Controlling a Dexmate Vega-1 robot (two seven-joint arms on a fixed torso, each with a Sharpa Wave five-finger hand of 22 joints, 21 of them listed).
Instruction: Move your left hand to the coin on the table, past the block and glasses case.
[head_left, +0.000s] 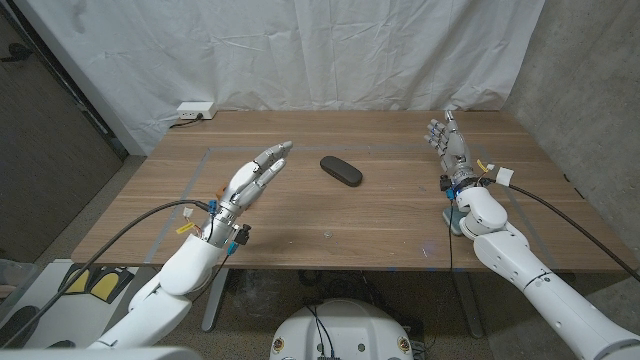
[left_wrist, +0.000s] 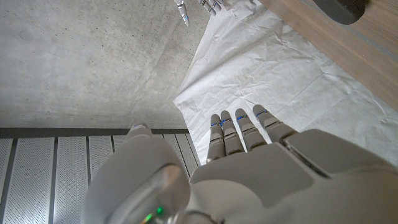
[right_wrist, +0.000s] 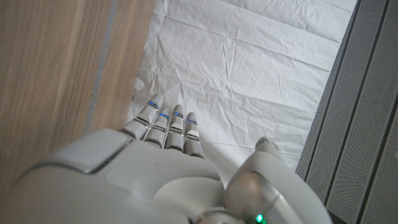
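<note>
Reaching over the counter (head_left: 400, 215), the left hand (head_left: 255, 172) hovers with fingers (head_left: 272, 158) straight and empty, just beside the glasses case (head_left: 340, 170); coin and block cannot be made out. The right hand (head_left: 450, 145) stands open, empty.

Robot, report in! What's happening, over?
Left hand open, raised over table. Right hand open. Glasses case ahead of left hand. Can't spot coin.

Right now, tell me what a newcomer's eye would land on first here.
First, the dark oval glasses case, alone near the middle of the wooden table. Then the two white robot hands raised with fingers extended: the left hand beside the case, the right hand near the far right.
</note>
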